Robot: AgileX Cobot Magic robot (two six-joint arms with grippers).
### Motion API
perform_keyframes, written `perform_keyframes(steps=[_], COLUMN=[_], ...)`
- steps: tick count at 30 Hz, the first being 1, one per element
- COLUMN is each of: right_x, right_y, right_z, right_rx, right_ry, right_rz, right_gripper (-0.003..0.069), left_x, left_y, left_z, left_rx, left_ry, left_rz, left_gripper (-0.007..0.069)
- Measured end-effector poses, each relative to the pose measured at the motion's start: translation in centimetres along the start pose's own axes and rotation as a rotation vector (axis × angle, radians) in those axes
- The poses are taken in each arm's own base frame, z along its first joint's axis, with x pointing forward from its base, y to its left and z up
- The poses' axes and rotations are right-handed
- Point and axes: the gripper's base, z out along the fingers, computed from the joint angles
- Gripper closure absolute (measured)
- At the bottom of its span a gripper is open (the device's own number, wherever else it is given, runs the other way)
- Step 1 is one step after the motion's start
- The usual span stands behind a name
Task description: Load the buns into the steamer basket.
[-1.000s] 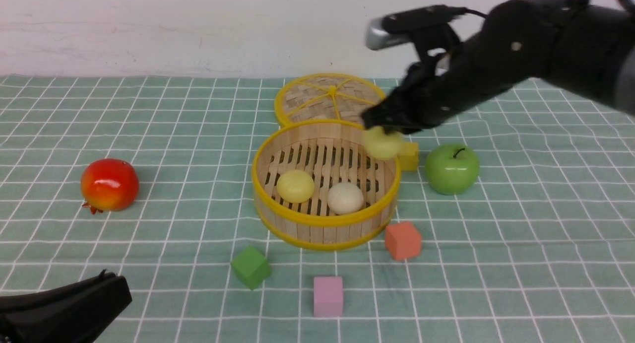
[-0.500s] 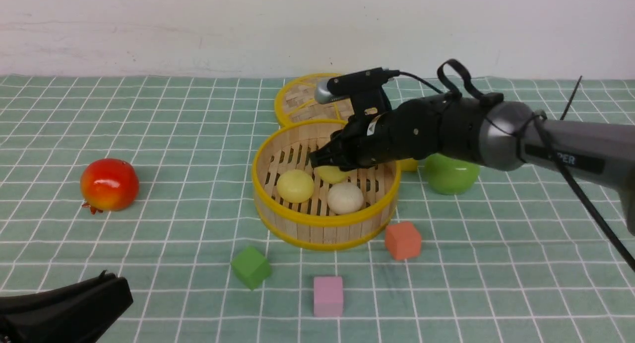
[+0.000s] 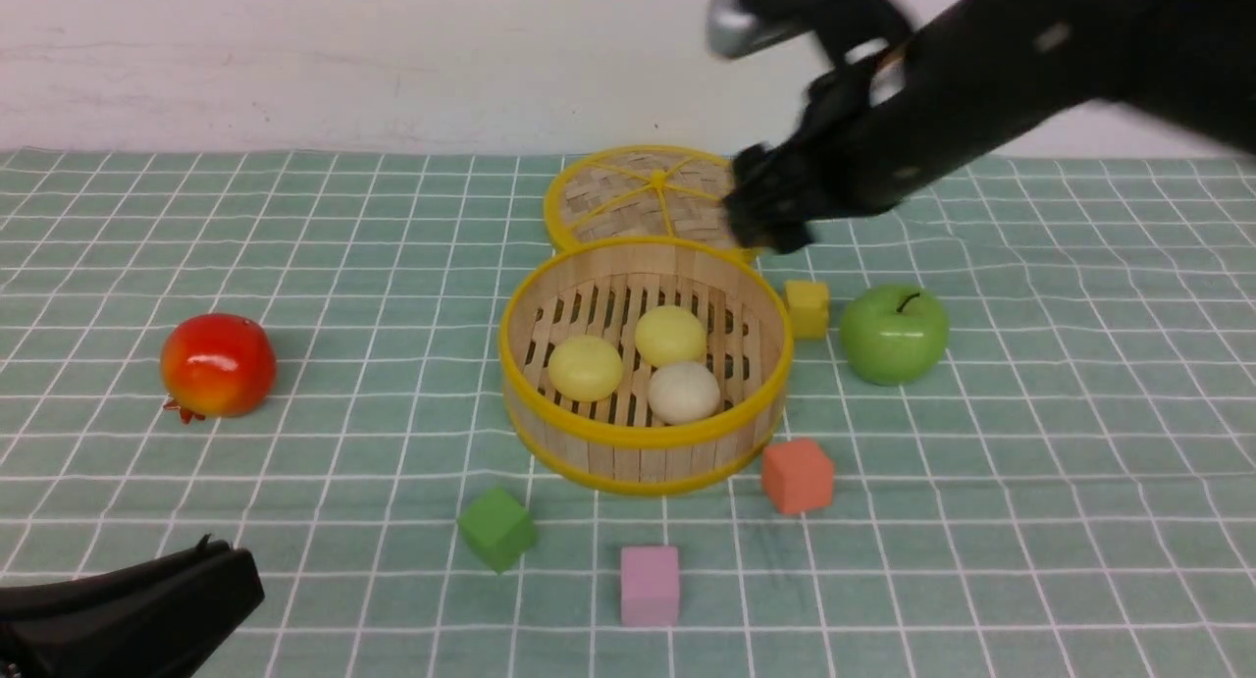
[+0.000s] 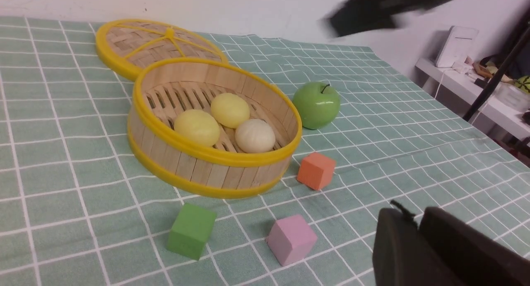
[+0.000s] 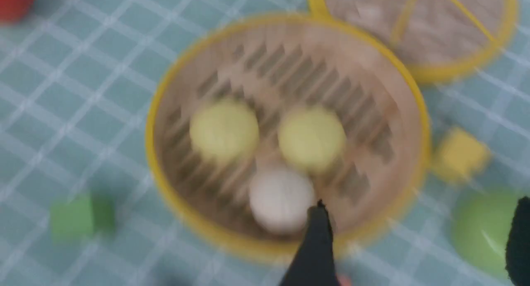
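The steamer basket [image 3: 549, 435] stands at the middle of the table. Three buns lie on its slatted floor: a pale yellow one [image 3: 585, 367] at the left, a second pale yellow one [image 3: 670, 335] behind, and an off-white one [image 3: 684, 391] at the front right. They also show in the left wrist view [image 4: 197, 127] and, blurred, in the right wrist view [image 5: 311, 138]. My right gripper [image 3: 765, 217] is open and empty, raised above the basket's far right rim. My left gripper [image 3: 231, 570] rests shut and empty at the near left corner.
The flat woven lid [image 3: 643, 192] lies behind the basket. A green apple [image 3: 894, 333] and a yellow cube [image 3: 807, 307] sit right of it. Orange [image 3: 797, 475], pink [image 3: 649, 585] and green [image 3: 497, 528] cubes lie in front. A red pomegranate [image 3: 217, 365] sits far left.
My right gripper carried the third bun down into the basket, let it go on the floor behind the other two, and has risen up and back to the right, empty.
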Motion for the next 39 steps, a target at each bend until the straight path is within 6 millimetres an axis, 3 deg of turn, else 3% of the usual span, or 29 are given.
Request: perform_keyframes(steps=[3,4,9,14,18,24,28,30,33,35,36,39], right_x=[2.4,2.6,6.2,7.2,7.3,7.9,9.9,12.7,17.5,22.6,23.1,30.8], right_y=[0.0,0.0,0.1,0.4,0.4,0.3,-0.2,-1.1,-1.9,-2.2,-2.2,-1.6], right_z=[-5.2,-5.4,-9.4,-11.7,-12.2,-12.2,-14.6,-16.6,-17.3,-16.0,-15.8,-12.3], right_rx=[0.010,0.011,0.012,-0.010,-0.011,-0.006,0.045,0.100,0.179,0.249,0.254,0.324], right_ry=[0.105,0.111,0.181,0.172,0.162,0.169,0.104,-0.039,-0.232,-0.354,-0.365,-0.510], right_rz=[-0.001,0.001,0.023,0.033,0.033,0.031,-0.002,0.016,0.066,0.121,0.127,0.221], right_gripper=[0.0194,0.0200,0.0381,0.0522,0.0582,0.0607,0.0607,0.0607,0.0607,0.0607,0.0607,0.0607], left_x=[0.0,0.0,0.0,0.0,0.0,0.0,0.0,0.0,0.0,0.0,0.0,0.0], left_y=[0.0,0.0,0.0,0.0,0.0,0.0,0.0,0.0,0.0,0.0,0.0,0.0], left_z=[0.0,0.0,0.0,0.0,0.0,0.0,0.0,0.0,0.0,0.0,0.0,0.0], left_rx=[0.000,0.000,0.001,0.001,0.001,0.001,0.001,0.001,0.001,0.001,0.001,0.001], left_ry=[0.001,0.001,0.002,0.002,0.002,0.002,0.002,0.002,0.002,0.002,0.002,0.002], left_rz=[0.000,0.000,-0.001,-0.002,-0.004,-0.004,-0.004,-0.004,-0.004,-0.004,-0.004,-0.004], left_gripper=[0.0546,0.0546,0.0537,0.0533,0.0530,0.0522,0.0519,0.0517,0.0516,0.0516,0.0516,0.0516])
